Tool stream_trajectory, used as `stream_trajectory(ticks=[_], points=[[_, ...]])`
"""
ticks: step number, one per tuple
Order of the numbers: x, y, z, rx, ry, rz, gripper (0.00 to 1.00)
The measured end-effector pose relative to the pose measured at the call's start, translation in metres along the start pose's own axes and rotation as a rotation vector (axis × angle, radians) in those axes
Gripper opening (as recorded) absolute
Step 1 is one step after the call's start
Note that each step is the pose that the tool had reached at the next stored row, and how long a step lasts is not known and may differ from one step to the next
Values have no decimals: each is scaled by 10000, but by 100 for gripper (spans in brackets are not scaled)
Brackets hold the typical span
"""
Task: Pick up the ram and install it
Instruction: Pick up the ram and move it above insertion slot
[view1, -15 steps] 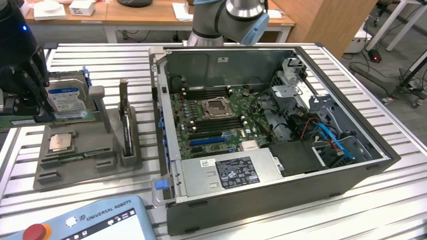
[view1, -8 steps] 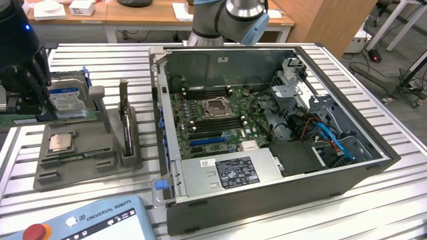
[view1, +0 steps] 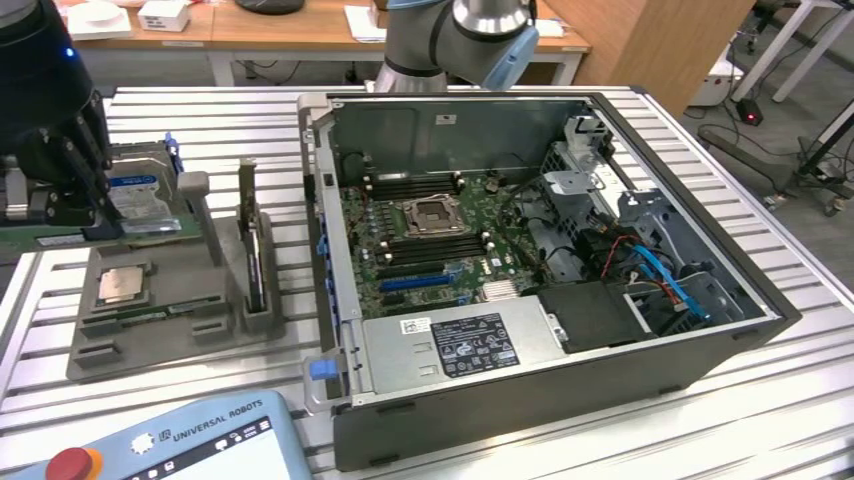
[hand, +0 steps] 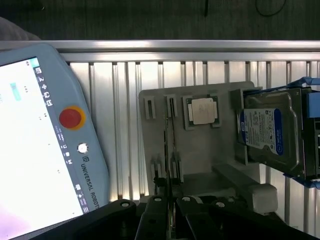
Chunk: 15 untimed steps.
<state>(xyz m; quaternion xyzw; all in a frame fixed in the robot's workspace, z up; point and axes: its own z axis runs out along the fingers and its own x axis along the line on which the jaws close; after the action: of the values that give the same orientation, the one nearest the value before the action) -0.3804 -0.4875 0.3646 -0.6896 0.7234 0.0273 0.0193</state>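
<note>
Ram (view1: 74, 240) is clamped edge-on in the gripper (view1: 60, 225), whose jaws stand almost fully closed, evidently because the board is so thin. It hangs level above the grey tray (view1: 160, 345), clear of its brackets. The tray also seats the processor (view1: 120, 285), hard drive (view1: 140, 195) and an upright expansion card (view1: 250, 250). Toward the exterior view's right, the computer case (view1: 747, 300) lies open on its side with the motherboard (view1: 427, 225) facing up, presumably for access from above.
</note>
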Motion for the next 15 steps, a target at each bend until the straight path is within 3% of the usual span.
stream_trajectory(ticks=[15], points=[[-22, -145, -27, 0, 1, 0, 13]])
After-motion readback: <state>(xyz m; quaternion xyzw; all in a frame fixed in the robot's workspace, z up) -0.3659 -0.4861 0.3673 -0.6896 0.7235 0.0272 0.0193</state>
